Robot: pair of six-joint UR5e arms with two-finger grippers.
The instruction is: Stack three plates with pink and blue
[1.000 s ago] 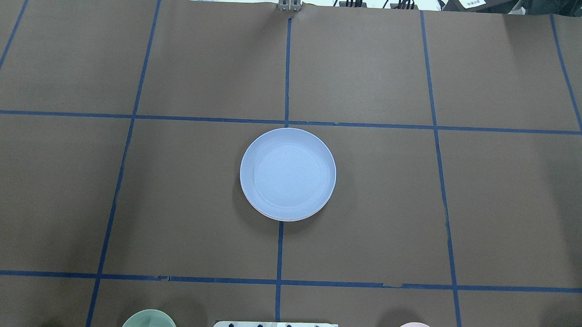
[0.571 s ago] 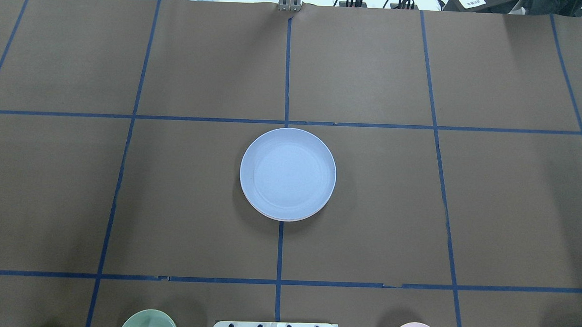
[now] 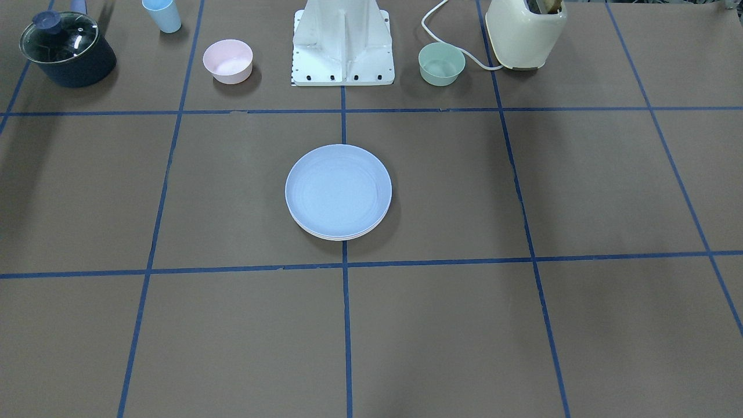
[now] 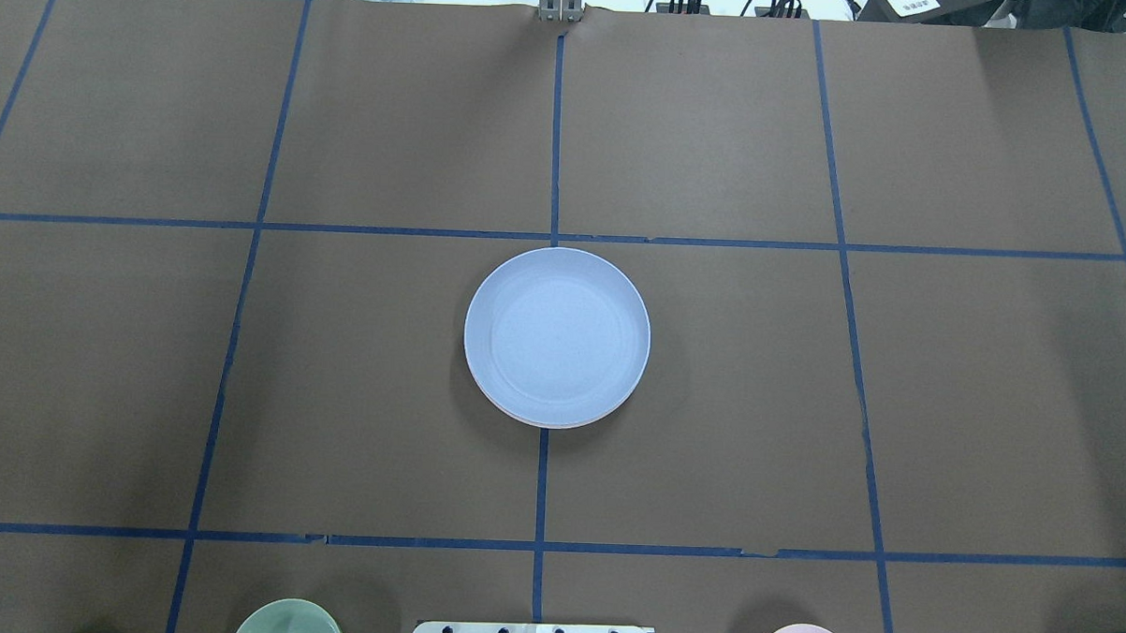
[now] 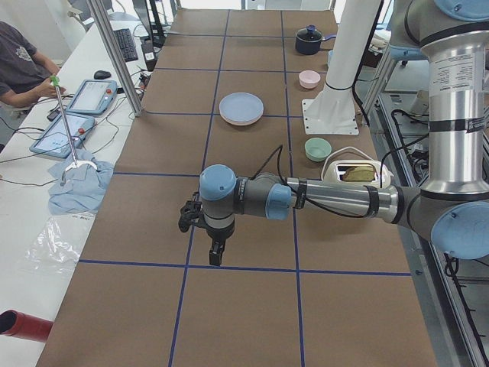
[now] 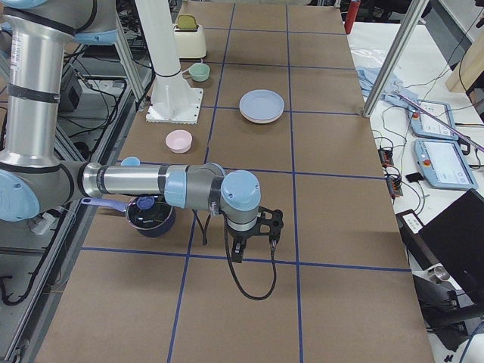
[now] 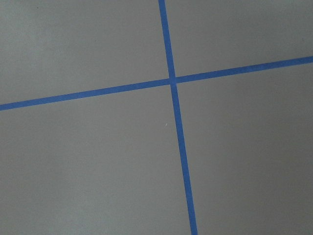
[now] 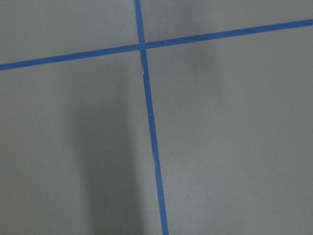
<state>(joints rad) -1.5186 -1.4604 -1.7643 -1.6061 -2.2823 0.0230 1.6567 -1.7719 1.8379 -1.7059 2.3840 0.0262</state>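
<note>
Blue plate (image 4: 556,335) lies flat on top of the stack at centre of worktop (image 4: 756,408), over the mid tape line (image 4: 541,484). Pale rims of lower plates (image 3: 343,237) show under it; colours unclear. L gripper (image 5: 216,254) hangs pointing down over bare worktop, well apart from stack. R gripper (image 6: 254,248) does likewise at the other end. Both seen in side views only, so open/closed: can't tell.

Plate stack (image 4: 557,335) stands apart from pink bowl (image 3: 227,61) and green bowl (image 3: 441,64).
</note>
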